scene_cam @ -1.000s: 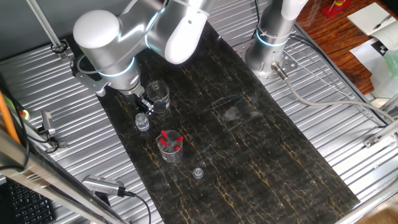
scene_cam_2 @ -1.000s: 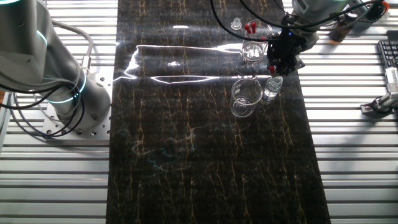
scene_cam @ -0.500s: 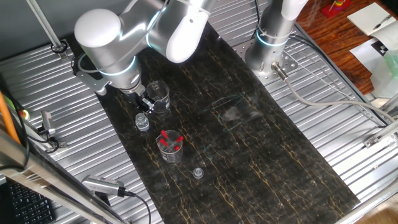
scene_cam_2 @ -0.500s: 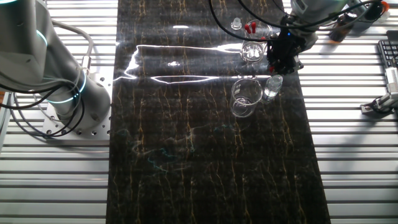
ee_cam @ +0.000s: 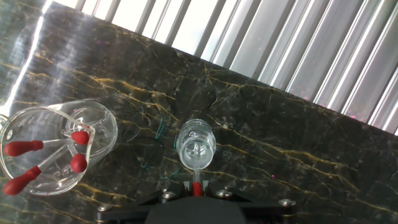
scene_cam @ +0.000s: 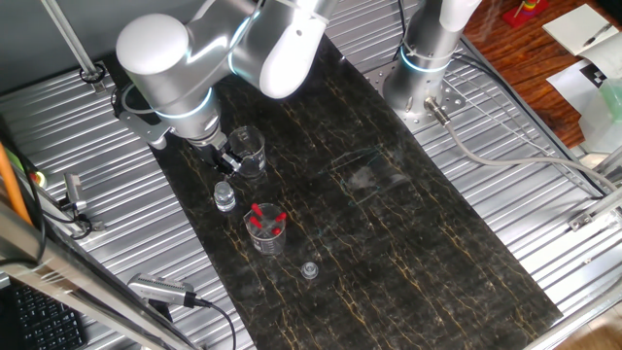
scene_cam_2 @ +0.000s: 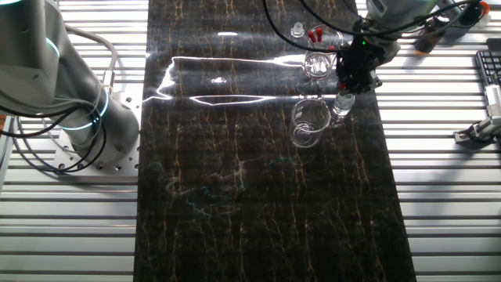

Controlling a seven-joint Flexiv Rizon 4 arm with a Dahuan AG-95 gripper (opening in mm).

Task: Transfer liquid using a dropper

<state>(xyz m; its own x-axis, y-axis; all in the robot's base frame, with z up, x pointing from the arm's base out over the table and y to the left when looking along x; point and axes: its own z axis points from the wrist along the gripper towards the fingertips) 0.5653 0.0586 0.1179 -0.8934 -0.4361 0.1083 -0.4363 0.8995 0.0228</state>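
A small clear vial (scene_cam: pixel 224 198) stands upright on the dark marbled counter (scene_cam: pixel 389 224), and everything else is easiest placed from it. The pincer (scene_cam: pixel 224 165) hangs right above the vial, its black tip close over the open mouth. In the hand view a thin dropper (ee_cam: pixel 196 184) with a red bit showing comes out from between the fingers and its glass tip meets the rim of the vial (ee_cam: pixel 196 145). So the pincer looks pinched on the dropper, though the fingers themselves are mostly out of sight.

Just beside the vial, on the side toward the arm's base, stands an empty glass beaker (scene_cam: pixel 247 149). On the vial's other side, near but not touching, is a second beaker (scene_cam: pixel 266 229) holding several spare red-bulbed droppers (ee_cam: pixel 28 163) leaning against its wall. Further past that beaker sits a small clear cap (scene_cam: pixel 309 269) on the counter.

From the other fixed view the vial (scene_cam_2: pixel 341 104) sits right under the pincer (scene_cam_2: pixel 350 78), with the empty beaker (scene_cam_2: pixel 309 121) next to it.
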